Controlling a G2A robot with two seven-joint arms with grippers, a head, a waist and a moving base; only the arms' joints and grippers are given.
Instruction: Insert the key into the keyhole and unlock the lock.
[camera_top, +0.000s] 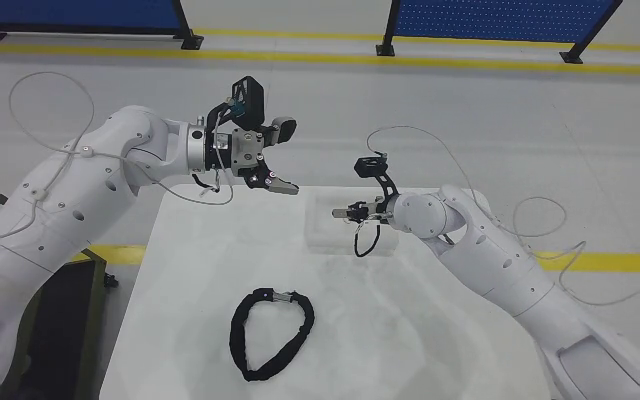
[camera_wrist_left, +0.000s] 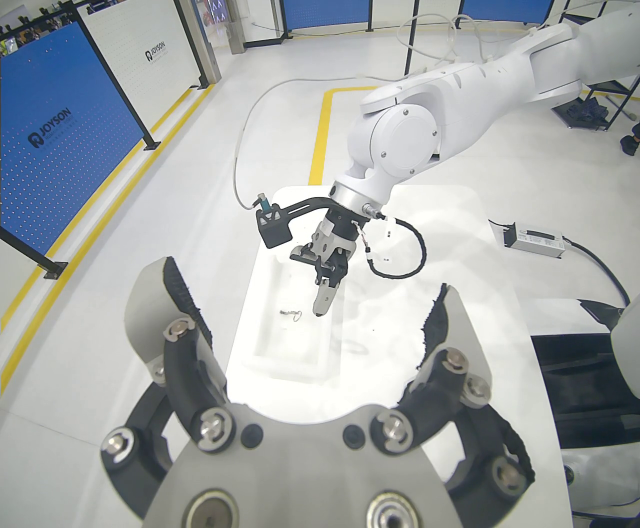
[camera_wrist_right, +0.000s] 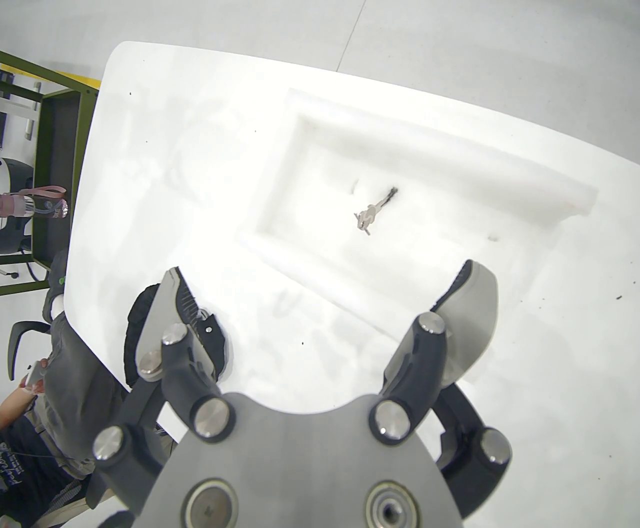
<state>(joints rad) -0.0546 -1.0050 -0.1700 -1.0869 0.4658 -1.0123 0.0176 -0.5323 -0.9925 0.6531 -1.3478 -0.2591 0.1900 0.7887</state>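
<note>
On the white bench (camera_top: 200, 300), the key (camera_wrist_right: 372, 210) lies in a tray (camera_wrist_right: 450, 145); we hold our right tool (camera_wrist_right: 325, 285) released just over it for picking, and our left tool (camera_wrist_left: 306, 280) released also.

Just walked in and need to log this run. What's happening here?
The right tool, open, hovers over the white tray where the key lies, not yet gripped. The left tool, open and empty, hangs near the far edge of the table. The black chain lock lies untouched, nearer the robot.
</note>
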